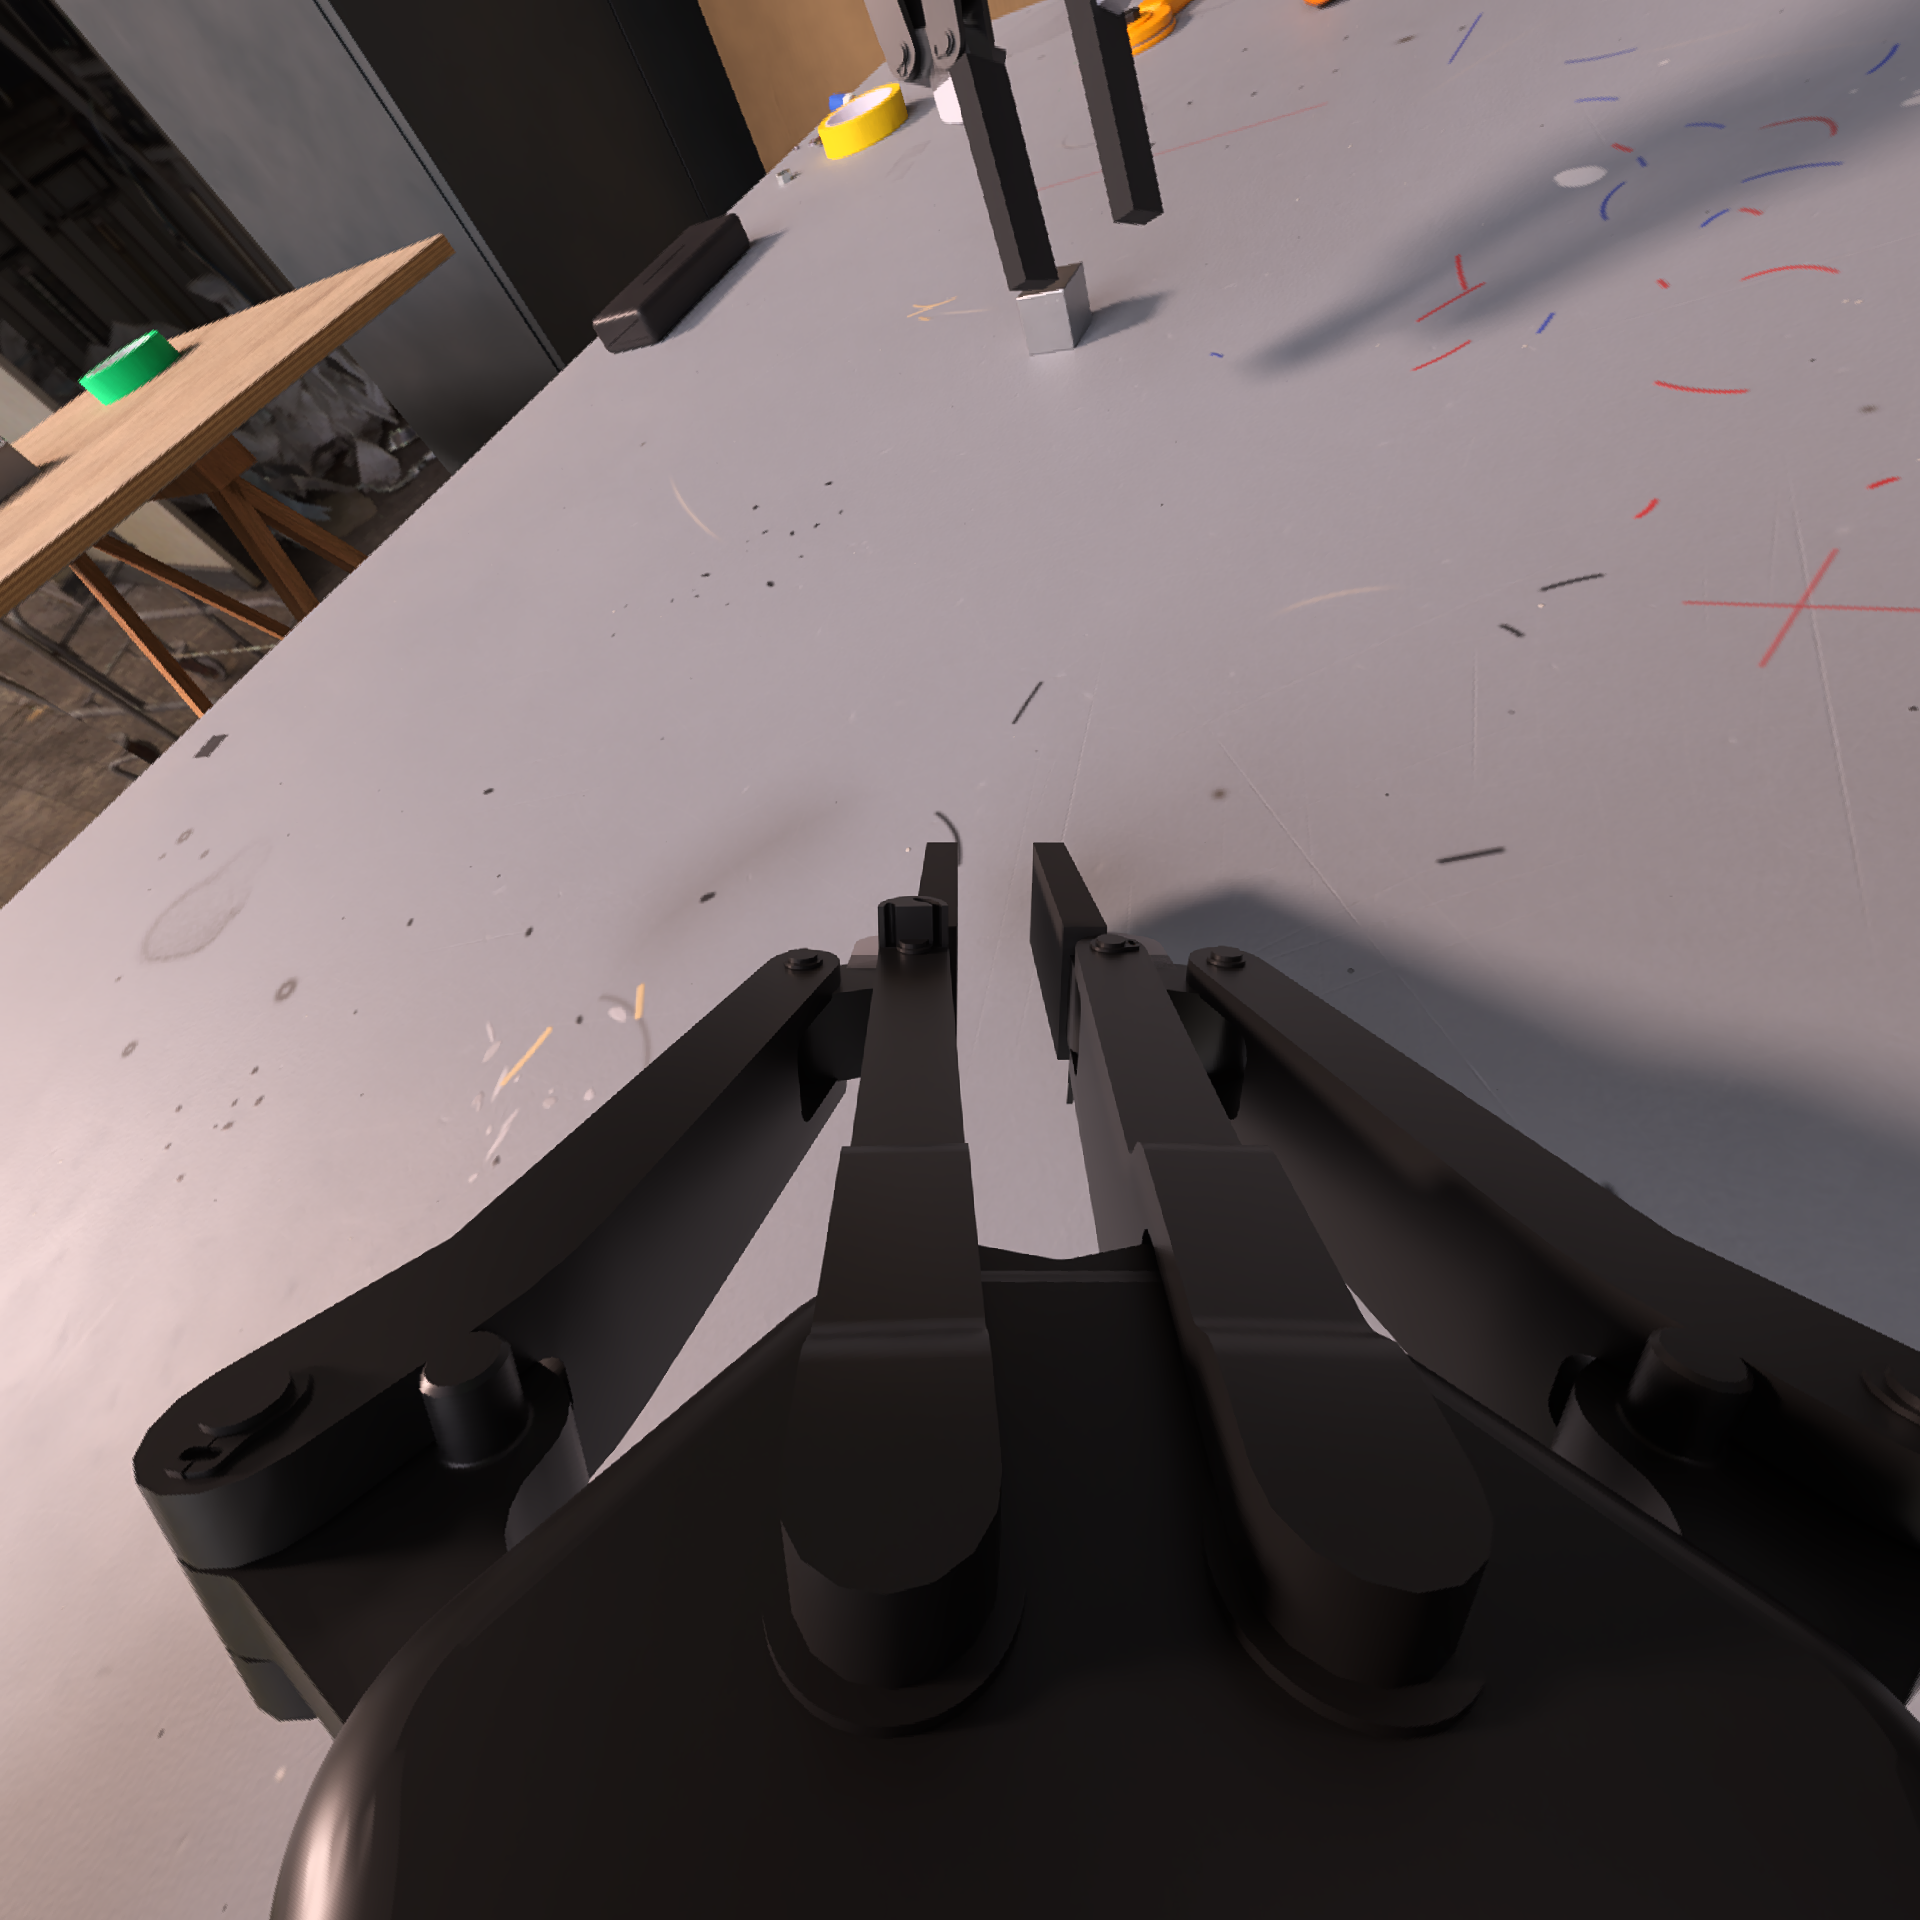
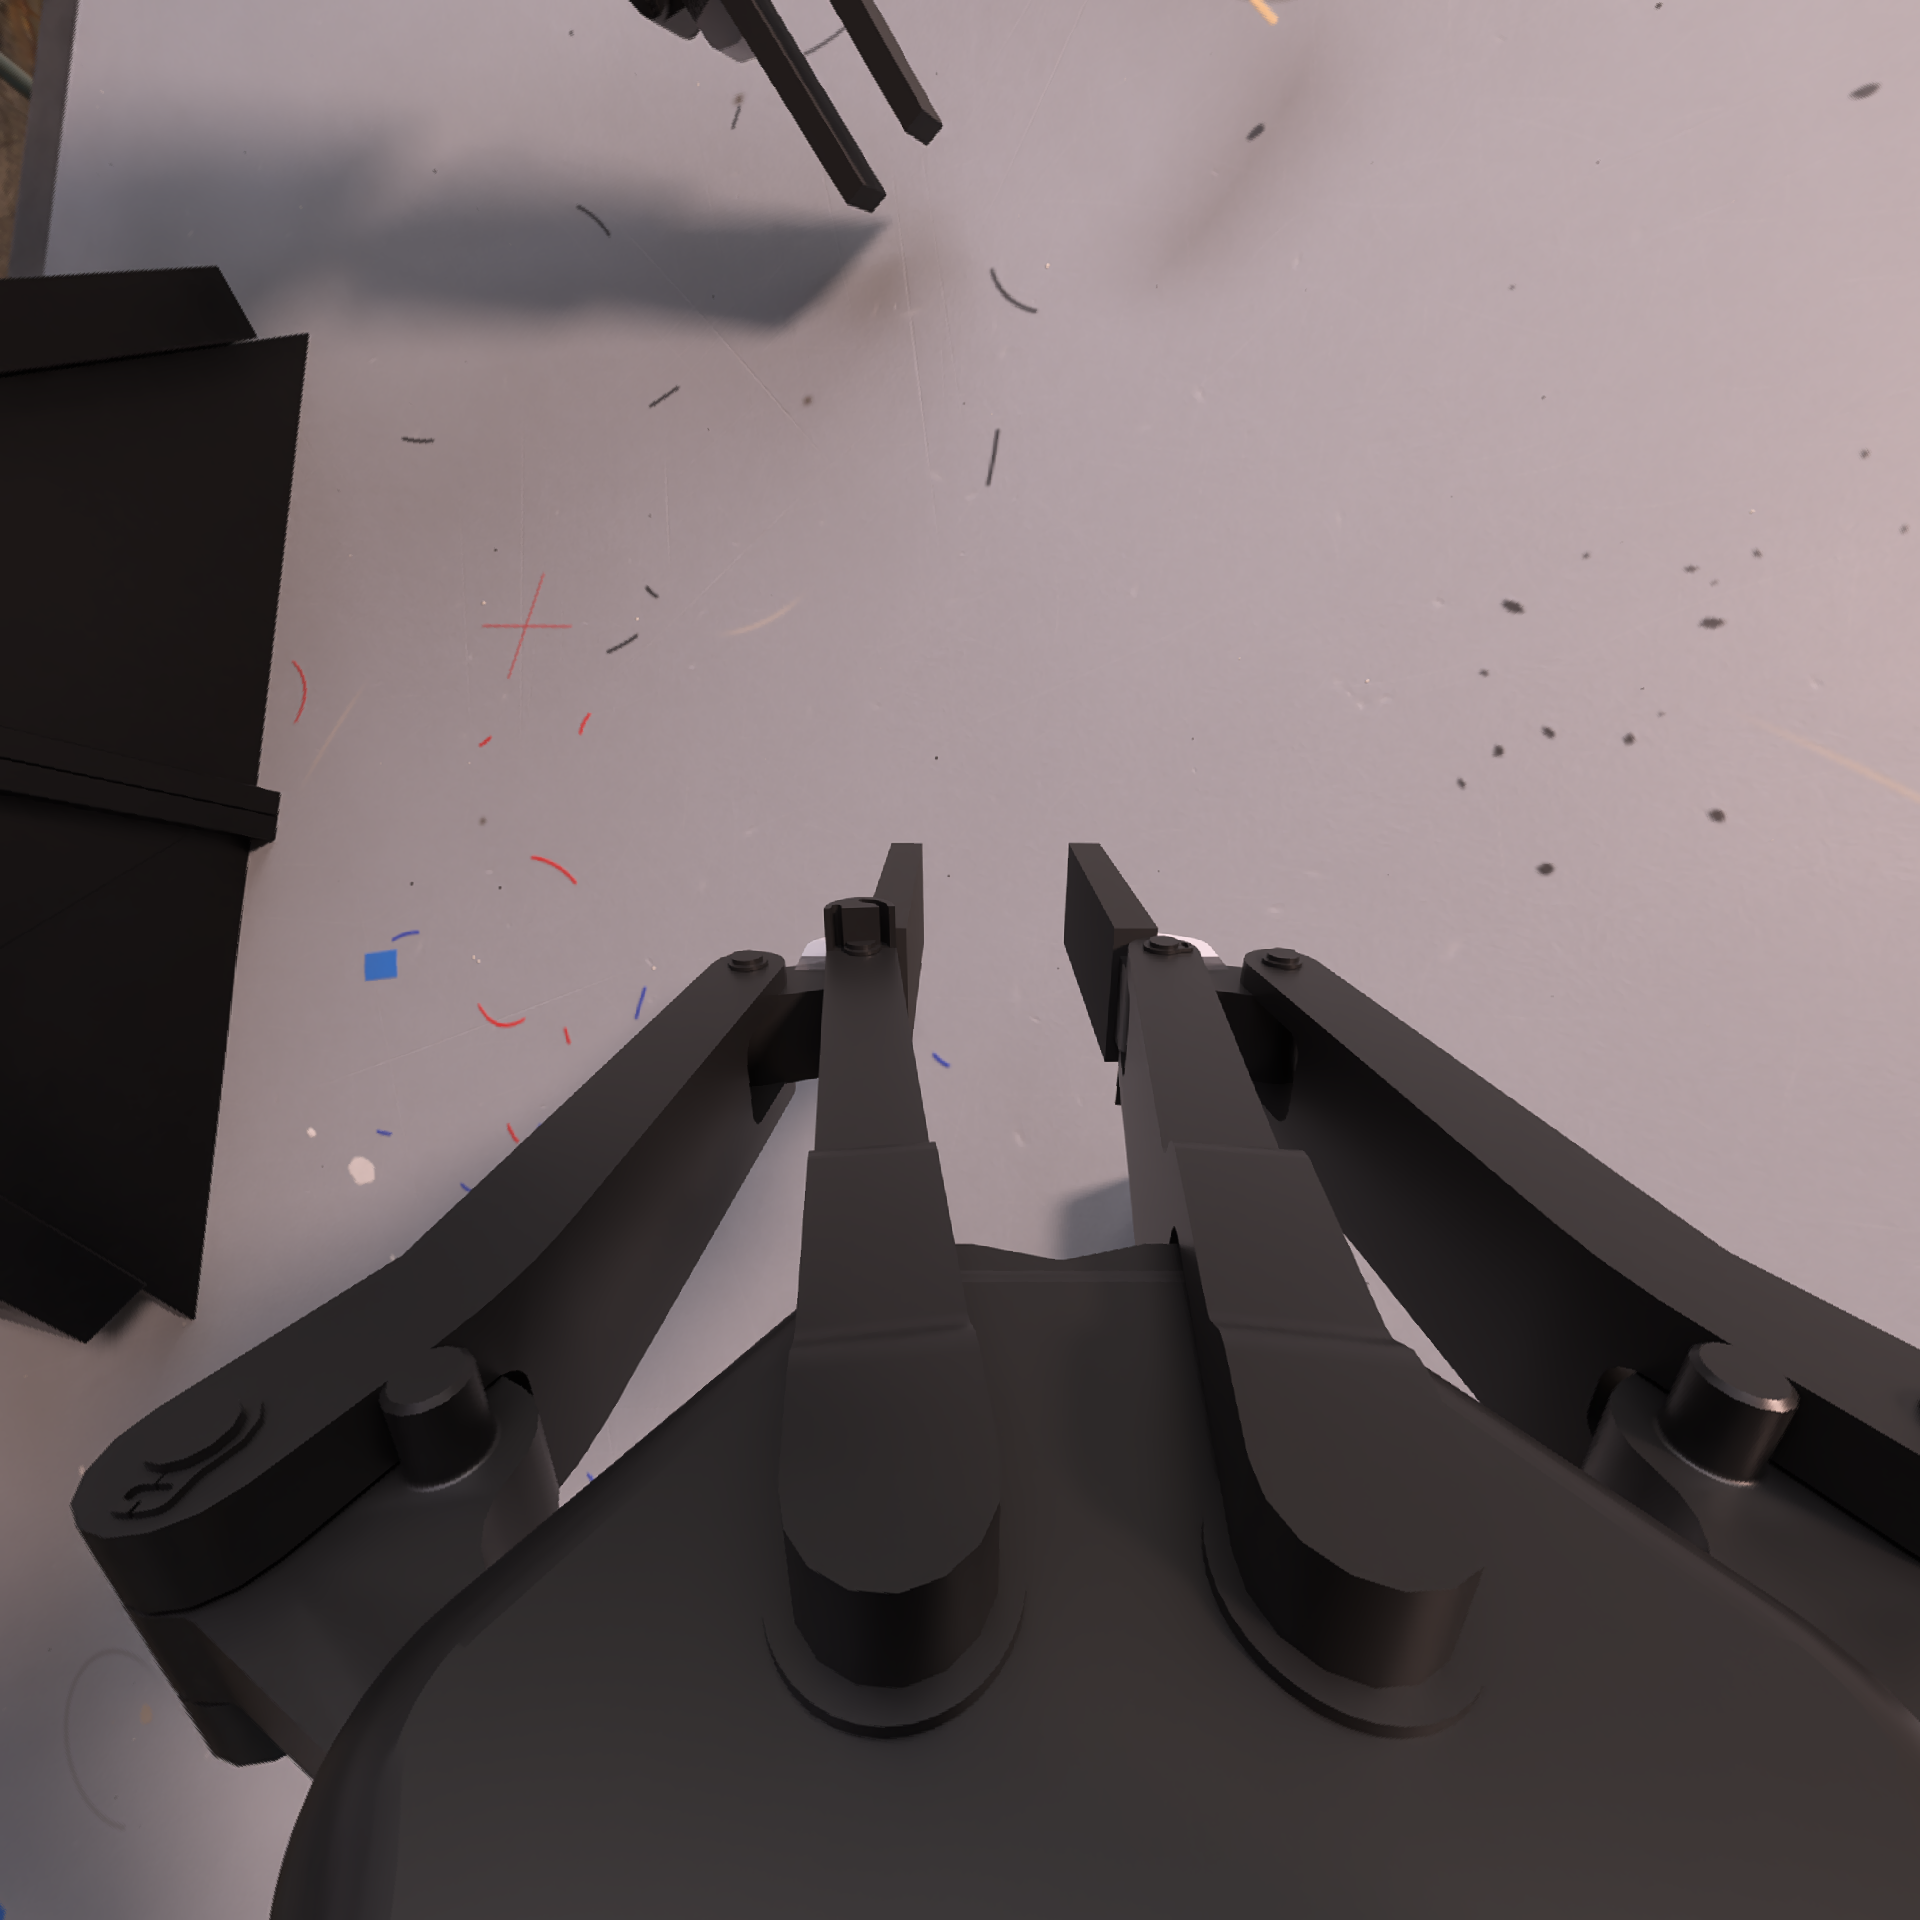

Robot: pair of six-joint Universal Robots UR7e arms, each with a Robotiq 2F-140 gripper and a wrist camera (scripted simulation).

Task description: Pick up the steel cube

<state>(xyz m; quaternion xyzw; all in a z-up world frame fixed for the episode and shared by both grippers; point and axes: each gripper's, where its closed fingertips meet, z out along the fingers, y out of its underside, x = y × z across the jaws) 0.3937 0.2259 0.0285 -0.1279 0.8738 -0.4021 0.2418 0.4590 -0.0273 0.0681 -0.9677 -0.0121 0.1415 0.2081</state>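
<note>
The steel cube (image 1: 1058, 317) is small and shiny and stands on the grey table (image 1: 1143, 644), far ahead in the left wrist view. My right gripper (image 1: 1086, 249) hangs over it there, jaws apart. One fingertip (image 1: 1031, 272) overlaps the cube's top near edge and the other sits to its right, clear of it. In the right wrist view my right gripper (image 2: 992, 862) is open with bare table between the fingers, and the cube does not show. My left gripper (image 1: 992, 862) is low over the table with a narrow empty gap; it also shows in the right wrist view (image 2: 899, 166).
A black block (image 1: 670, 281) lies near the table's left edge, and a yellow tape roll (image 1: 862, 120) lies beyond it. A wooden side table (image 1: 208, 416) with a green tape roll (image 1: 130, 364) stands off the left edge. A large black box (image 2: 125, 727) borders the right wrist view's left.
</note>
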